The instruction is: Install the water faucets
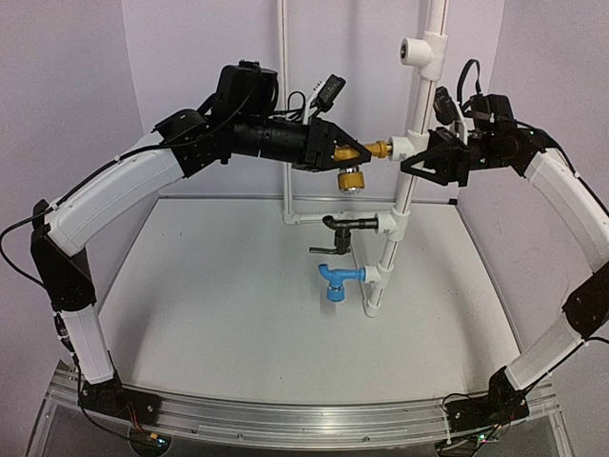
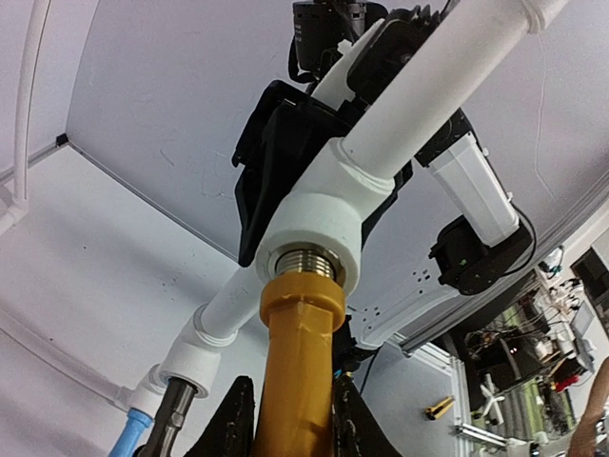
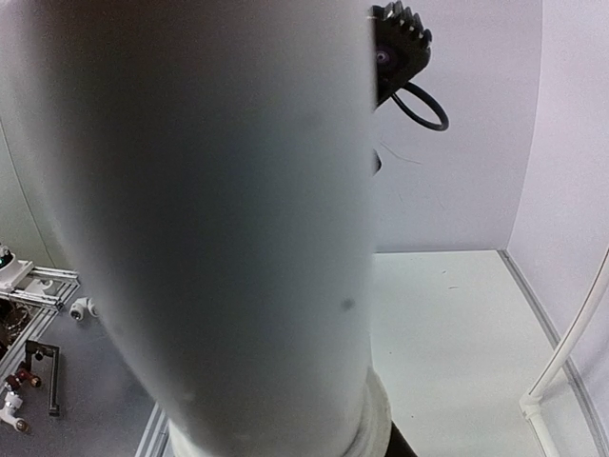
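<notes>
The brass-gold faucet (image 1: 366,149) lies level in the air, its threaded end in the white tee fitting (image 1: 403,147) on the upright pipe (image 1: 425,86). My left gripper (image 1: 335,150) is shut on its stem. In the left wrist view the gold stem (image 2: 301,352) runs up between my black fingers (image 2: 231,427) into the tee (image 2: 319,214), with silver thread showing. My right gripper (image 1: 416,158) is shut on the pipe beside that tee; the pipe (image 3: 219,228) fills the right wrist view and hides the fingers. The black faucet (image 1: 341,227) and the blue faucet (image 1: 338,282) sit in lower tees.
A second thin white pipe (image 1: 284,105) stands at the back, joined to the frame by a low cross pipe (image 1: 314,218). Another open tee (image 1: 419,49) sits higher on the upright pipe. Purple walls close the back and sides. The white table (image 1: 209,305) lies below.
</notes>
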Controlling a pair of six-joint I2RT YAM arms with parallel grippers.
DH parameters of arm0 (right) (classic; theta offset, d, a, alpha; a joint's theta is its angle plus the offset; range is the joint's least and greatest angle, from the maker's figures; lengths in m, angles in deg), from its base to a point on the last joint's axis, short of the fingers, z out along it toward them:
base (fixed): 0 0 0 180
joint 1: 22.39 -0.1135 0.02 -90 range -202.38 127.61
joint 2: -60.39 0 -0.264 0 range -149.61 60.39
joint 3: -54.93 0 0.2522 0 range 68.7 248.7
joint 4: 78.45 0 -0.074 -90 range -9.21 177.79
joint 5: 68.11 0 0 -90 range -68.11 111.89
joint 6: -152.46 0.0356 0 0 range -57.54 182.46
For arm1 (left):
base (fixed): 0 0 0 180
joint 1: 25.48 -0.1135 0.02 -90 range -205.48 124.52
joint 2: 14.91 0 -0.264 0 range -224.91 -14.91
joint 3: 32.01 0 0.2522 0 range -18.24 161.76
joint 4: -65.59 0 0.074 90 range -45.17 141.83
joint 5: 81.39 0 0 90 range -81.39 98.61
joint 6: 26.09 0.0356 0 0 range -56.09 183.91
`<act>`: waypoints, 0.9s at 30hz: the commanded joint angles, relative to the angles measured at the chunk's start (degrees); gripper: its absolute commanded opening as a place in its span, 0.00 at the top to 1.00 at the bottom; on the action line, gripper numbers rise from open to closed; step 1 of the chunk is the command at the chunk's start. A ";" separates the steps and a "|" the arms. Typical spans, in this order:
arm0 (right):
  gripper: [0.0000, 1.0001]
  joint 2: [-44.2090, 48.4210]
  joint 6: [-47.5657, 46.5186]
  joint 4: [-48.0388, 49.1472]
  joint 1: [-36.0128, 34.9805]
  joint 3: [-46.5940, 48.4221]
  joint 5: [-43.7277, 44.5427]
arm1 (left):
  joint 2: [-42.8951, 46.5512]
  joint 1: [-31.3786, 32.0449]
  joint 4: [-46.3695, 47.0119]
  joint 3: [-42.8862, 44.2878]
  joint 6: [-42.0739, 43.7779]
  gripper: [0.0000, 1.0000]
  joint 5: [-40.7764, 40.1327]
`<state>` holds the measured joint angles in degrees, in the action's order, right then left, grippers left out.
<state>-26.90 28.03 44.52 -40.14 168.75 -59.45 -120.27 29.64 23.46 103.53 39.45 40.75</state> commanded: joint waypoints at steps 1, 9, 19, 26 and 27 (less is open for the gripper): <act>1.00 0.74 5.52 -3.85 -1.71 -1.39 2.51 | 3.86 1.90 5.99 -2.81 9.32 1.00 -5.31; 1.00 1.33 5.41 -3.93 -1.67 -2.03 3.29 | 7.84 1.93 9.23 -7.65 18.21 1.00 -10.31; 1.00 -1.06 4.45 -3.79 -1.14 1.32 5.67 | 13.50 0.39 10.50 -13.14 -10.47 1.00 -6.48; 1.00 -1.63 2.21 -3.59 -0.73 2.59 5.76 | 15.25 -2.17 21.80 -22.44 -41.45 1.00 3.69; 1.00 -1.63 1.79 -3.62 -0.75 2.53 5.58 | 14.72 -2.42 24.49 -23.36 -45.89 1.00 5.73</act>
<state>-27.40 27.95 44.43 -41.00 169.60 -58.16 -106.47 28.40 35.89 83.52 16.44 37.98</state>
